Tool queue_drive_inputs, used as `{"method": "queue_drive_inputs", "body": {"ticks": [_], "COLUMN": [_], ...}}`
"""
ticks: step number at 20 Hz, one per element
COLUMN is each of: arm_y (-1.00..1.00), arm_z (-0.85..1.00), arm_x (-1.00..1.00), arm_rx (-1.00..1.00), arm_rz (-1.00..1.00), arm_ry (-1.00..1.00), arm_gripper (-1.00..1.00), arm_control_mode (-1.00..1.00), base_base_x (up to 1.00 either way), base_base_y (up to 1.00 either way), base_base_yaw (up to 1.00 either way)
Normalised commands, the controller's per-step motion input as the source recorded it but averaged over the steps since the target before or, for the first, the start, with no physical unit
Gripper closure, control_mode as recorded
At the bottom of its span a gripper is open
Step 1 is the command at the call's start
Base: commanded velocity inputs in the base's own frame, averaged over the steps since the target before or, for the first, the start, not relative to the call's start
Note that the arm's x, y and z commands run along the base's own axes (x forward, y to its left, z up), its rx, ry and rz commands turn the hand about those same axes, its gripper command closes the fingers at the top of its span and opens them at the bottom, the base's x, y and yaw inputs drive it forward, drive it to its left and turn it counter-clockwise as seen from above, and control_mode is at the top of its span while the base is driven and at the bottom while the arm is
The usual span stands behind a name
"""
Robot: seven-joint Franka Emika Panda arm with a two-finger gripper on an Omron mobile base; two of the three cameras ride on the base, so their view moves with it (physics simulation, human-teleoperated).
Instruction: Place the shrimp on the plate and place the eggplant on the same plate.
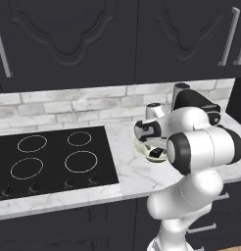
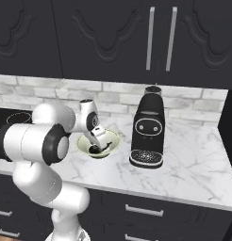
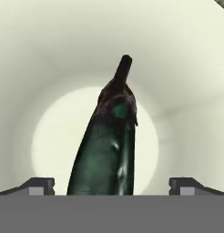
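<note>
Room: we see dark cupboards up top, a pale brick wall, and a white marble counter [image 2: 193, 164] under it all.
Stove: our black stove top [image 1: 54, 159] with its white rings sits well off to the left of our fingers.
Arm: our white arm bends down from the base and pokes its hand into a bowl.
Bowl: we see a pale cream bowl [image 2: 113, 137] on the counter, and our fingers are down inside it.
Gripper: our gripper [image 3: 112, 184] is spread as wide as it goes, with one finger tip [image 3: 41, 185] at the left and the other far at the right.
Hold: we have nothing pinched; both tips stand apart from the thing between them.
Eggplant: the eggplant [image 3: 109, 141] lies in the bowl, right in the gap between our fingers, a dark shiny lump with its thin stem pointing away from us.
Touch: we cannot tell if the eggplant touches the hand lower down.
Coffee machine: a black coffee machine [image 2: 147, 134] stands on the counter just to the right of the bowl and our fingers.
</note>
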Motion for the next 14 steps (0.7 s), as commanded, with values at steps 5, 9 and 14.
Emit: {"method": "queue_drive_inputs", "body": {"ticks": [5, 9, 14], "arm_y": [0.0, 0.0, 0.0], "arm_z": [-0.21, -0.37, -0.15], "arm_x": [0.0, 0.0, 0.0], "arm_rx": [0.0, 0.0, 0.01], "arm_rz": [0.0, 0.0, 0.0], "arm_ry": [-0.01, 0.0, 0.0], "arm_gripper": [-1.0, -1.0, -1.0], "arm_control_mode": [-1.0, -1.0, -1.0], "base_base_x": [0.0, 0.0, 0.0], "base_base_y": [0.0, 0.0, 0.0], "base_base_yaw": [0.0, 0.0, 0.0]}}
